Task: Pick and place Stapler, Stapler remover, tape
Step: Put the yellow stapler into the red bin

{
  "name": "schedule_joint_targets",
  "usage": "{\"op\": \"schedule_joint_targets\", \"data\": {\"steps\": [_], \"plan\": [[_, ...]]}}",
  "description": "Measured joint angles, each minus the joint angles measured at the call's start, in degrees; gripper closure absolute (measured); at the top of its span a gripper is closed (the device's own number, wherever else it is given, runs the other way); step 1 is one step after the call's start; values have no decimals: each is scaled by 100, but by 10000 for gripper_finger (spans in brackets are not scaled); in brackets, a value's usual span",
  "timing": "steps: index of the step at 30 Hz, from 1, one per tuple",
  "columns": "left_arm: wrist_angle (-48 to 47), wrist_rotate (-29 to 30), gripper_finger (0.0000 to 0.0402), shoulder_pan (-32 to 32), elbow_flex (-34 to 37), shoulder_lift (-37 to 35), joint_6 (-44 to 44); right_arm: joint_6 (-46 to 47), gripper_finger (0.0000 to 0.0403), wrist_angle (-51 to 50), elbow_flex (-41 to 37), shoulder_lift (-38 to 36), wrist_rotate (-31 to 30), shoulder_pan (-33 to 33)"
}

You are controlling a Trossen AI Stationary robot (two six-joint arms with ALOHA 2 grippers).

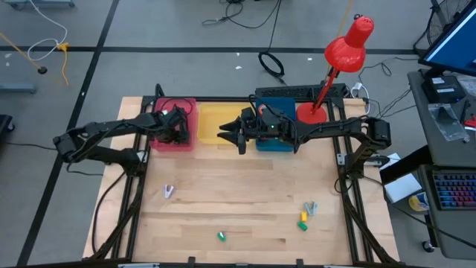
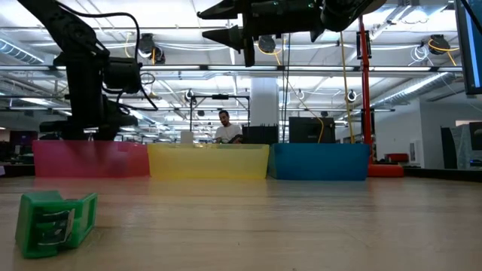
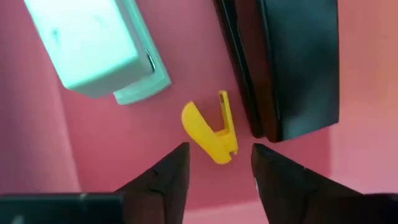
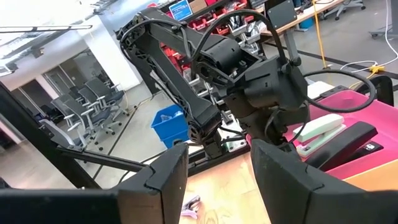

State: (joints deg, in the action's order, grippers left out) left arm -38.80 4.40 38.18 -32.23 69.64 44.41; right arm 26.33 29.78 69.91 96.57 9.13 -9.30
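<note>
upper left of the high view: left end effector (image 1: 177, 128) over the pink bin (image 1: 187, 141), fingers spread, holding nothing
pink bin: yellow stapler remover (image 3: 211, 132) lies free just beyond the fingertips, between a mint stapler (image 3: 99, 46) and a black stapler (image 3: 289, 62)
upper centre: right end effector (image 1: 225, 132) above the yellow bin (image 1: 216, 113), fingers apart, empty
lower table (image 1: 245, 193): green stapler remover (image 2: 56, 222), other small pieces

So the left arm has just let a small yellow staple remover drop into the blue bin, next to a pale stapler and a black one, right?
Not quite: the bin is pink, not blue. The left wrist view shows the small yellow staple remover lying on the pink bin's floor, beside the pale mint stapler and the black stapler, with the left gripper fingers apart above it.
</note>
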Motion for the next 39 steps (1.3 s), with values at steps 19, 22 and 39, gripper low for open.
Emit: {"op": "schedule_joint_targets", "data": {"steps": [19,22,39], "plan": [[1132,-1047,206,-918,0,-2338,-204,371,239,-6288,0,-498,2504,699],[1514,-1044,206,-1192,0,-2571,-165,1034,239,-7617,-19,-483,2357,1032],[2963,-285,206,-2408,0,-2729,-205,4162,238,-7693,-1197,-535,2202,3022]]}}
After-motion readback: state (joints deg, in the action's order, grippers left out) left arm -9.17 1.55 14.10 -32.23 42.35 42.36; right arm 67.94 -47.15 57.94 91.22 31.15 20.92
